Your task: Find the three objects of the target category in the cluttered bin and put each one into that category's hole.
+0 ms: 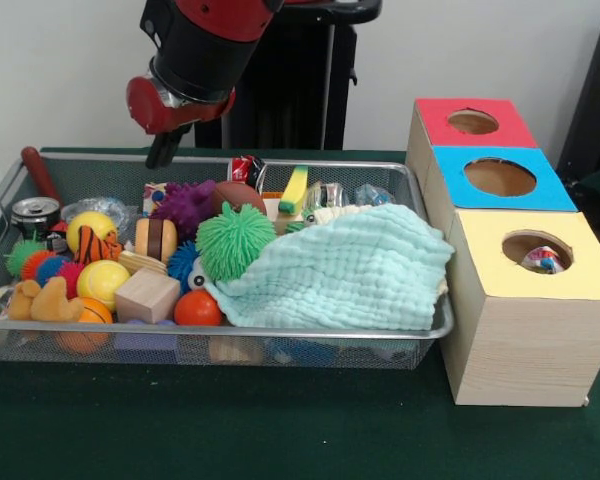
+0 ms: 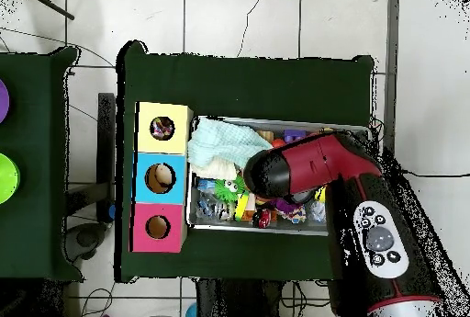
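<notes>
Your gripper is hanging over the bin's far rim; I cannot tell its opening. 3 holed boxes are standing beside the bin.

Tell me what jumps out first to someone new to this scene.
The mesh bin heaped with bright toys, half covered on the box side by a pale green cloth. Beside it, a wooden box with red, blue and yellow holes. The red arm hangs over the bin's far edge.
</notes>
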You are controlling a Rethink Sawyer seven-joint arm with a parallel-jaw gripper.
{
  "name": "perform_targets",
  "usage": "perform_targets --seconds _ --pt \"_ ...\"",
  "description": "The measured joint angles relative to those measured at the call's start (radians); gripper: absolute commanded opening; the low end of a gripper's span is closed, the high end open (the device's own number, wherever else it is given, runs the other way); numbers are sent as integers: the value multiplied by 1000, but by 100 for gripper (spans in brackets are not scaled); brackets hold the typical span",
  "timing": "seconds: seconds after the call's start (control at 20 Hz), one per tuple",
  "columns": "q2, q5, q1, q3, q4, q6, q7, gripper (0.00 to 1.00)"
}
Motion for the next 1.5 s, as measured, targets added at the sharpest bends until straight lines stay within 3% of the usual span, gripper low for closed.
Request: perform_targets --seconds 0.75,1.5 --pt "72 -44 8 -6 -1 0 0 0" --pt "45 -59 1 -38 1 0 0 0"
